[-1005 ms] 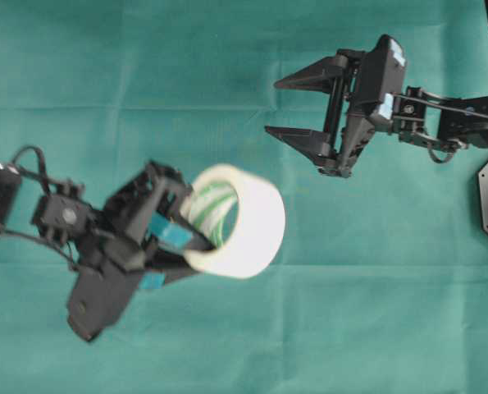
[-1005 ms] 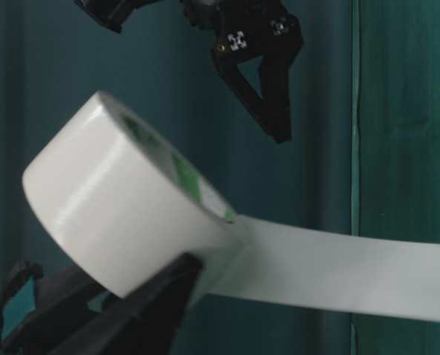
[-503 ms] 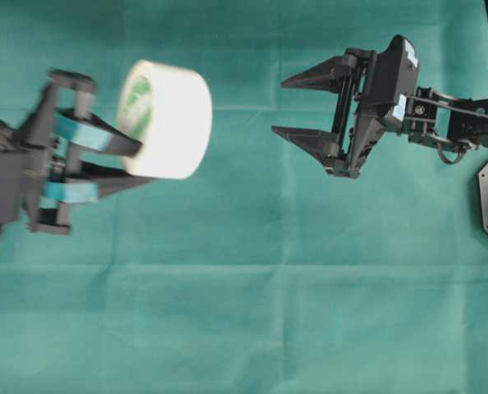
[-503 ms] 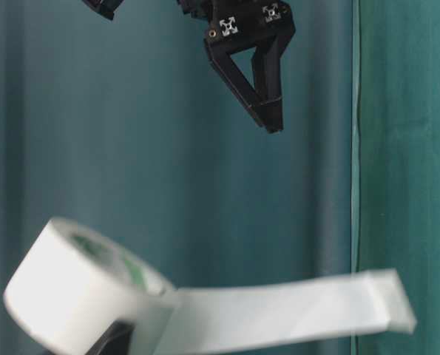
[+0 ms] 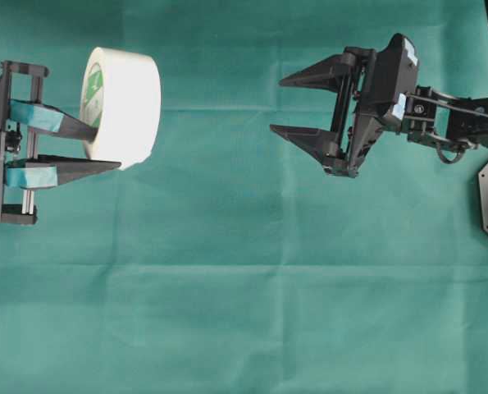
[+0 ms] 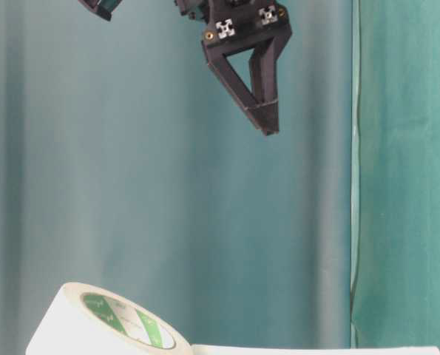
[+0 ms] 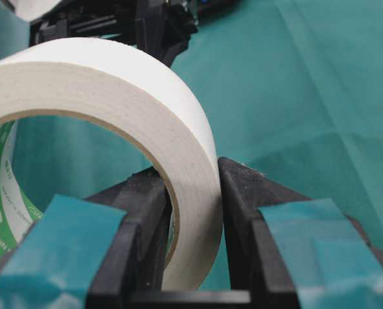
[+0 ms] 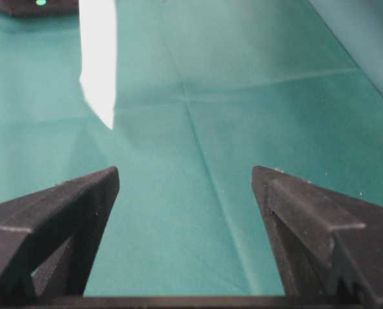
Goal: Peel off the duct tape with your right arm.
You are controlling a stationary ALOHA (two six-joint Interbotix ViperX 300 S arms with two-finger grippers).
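Held up off the cloth (image 5: 252,312) by the left gripper (image 5: 104,148), the tape (image 5: 122,105): one finger through the core, the other against the outer face, jaws narrowed onto the ring wall, as the left wrist view shows plainly. Well apart from it, facing it across bare cloth, the right gripper (image 5: 275,105), jaws spread wide and holding nothing. Hanging down from the roll toward the table, a loose white strip (image 6: 316,350), visible along the bottom of the table-level view and as a bright tongue (image 8: 98,58) ahead of the right fingers, up and to their left in the right wrist view. Best way through the step, probably: bring the right gripper forward and across until the strip's free end lies between the fingertips, line the jaw gap square to the flat of the strip, not edge-on, close near the end but with enough overlap to avoid slipping, then pull straight away from the roll with the left grip kept firm. Likely risks: strip sticking to one finger only, or twisting. Writing: green print inside the core, partly readable as "NICH…" in the left wrist view, rest hidden; small white label on the right wrist, unreadable.
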